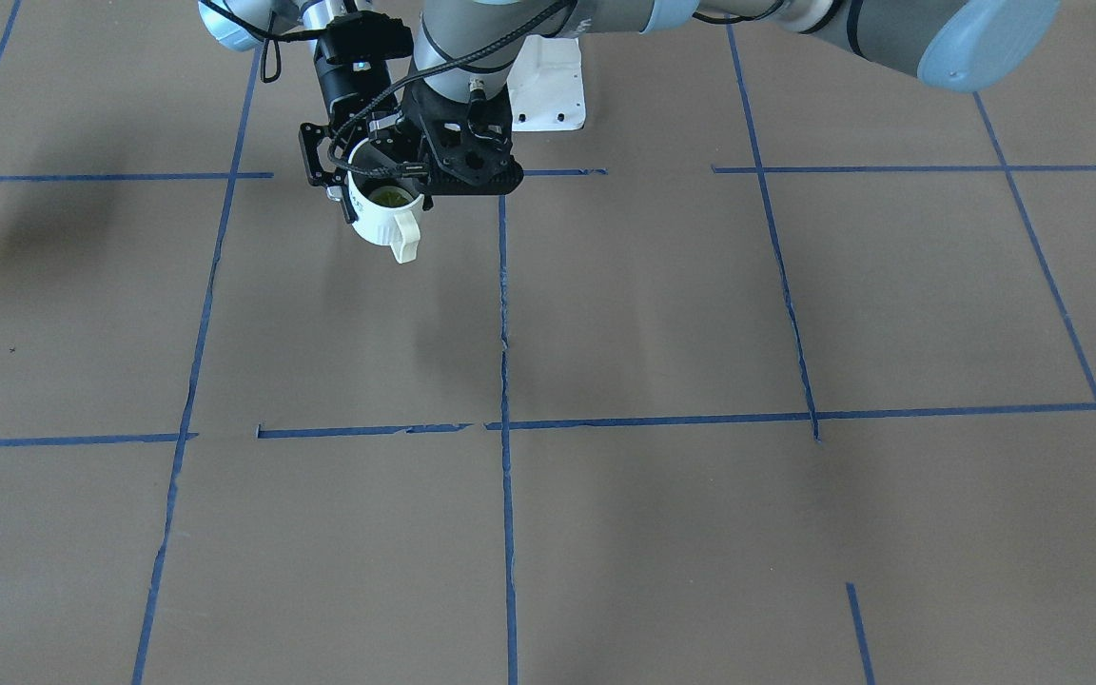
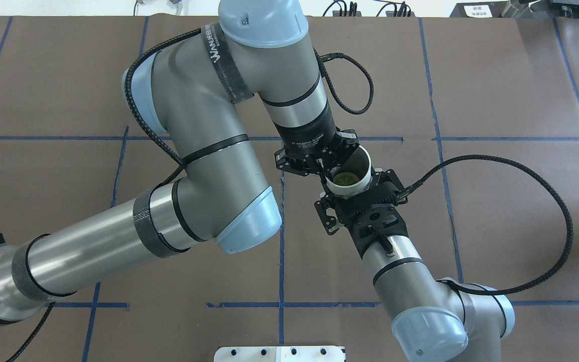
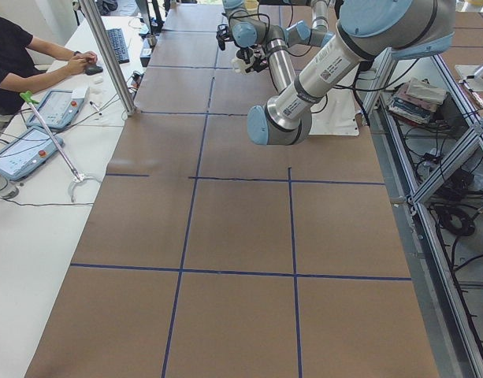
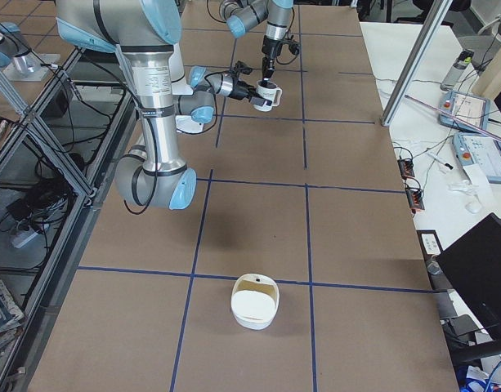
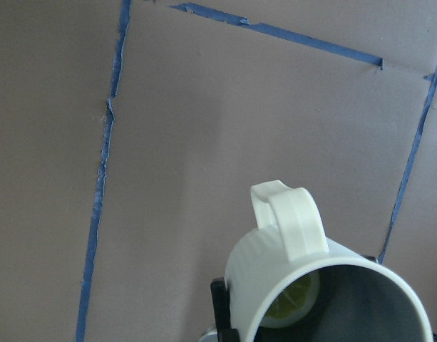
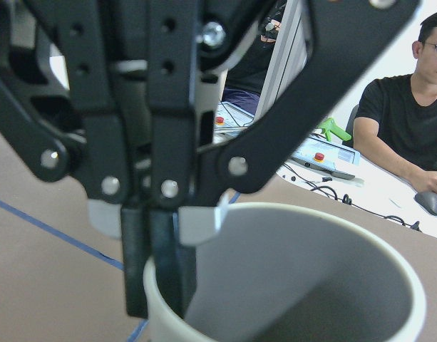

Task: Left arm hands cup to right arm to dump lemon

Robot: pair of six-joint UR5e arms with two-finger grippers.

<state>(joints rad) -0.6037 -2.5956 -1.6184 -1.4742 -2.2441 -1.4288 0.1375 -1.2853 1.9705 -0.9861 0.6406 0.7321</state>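
The white smooth cup (image 2: 361, 162) hangs above the table, right of the centre tape line, its cream handle (image 1: 405, 238) turned away from the robot. The yellow-green lemon (image 2: 346, 178) lies inside it, also seen in the left wrist view (image 5: 296, 299). My left gripper (image 2: 327, 170) comes straight down and is shut on the cup's rim; in the right wrist view its fingers (image 6: 168, 235) pinch the wall from inside and outside. My right gripper (image 2: 352, 190) reaches in level from the robot's side and flanks the cup's body. Whether it presses on the cup does not show.
A white bowl (image 4: 255, 301) stands on the brown table toward the robot's right end. The white base plate (image 1: 548, 86) sits at the robot's edge. A looped black cable (image 2: 546, 201) hangs right of the right arm. A person (image 3: 13, 55) sits at the side desk.
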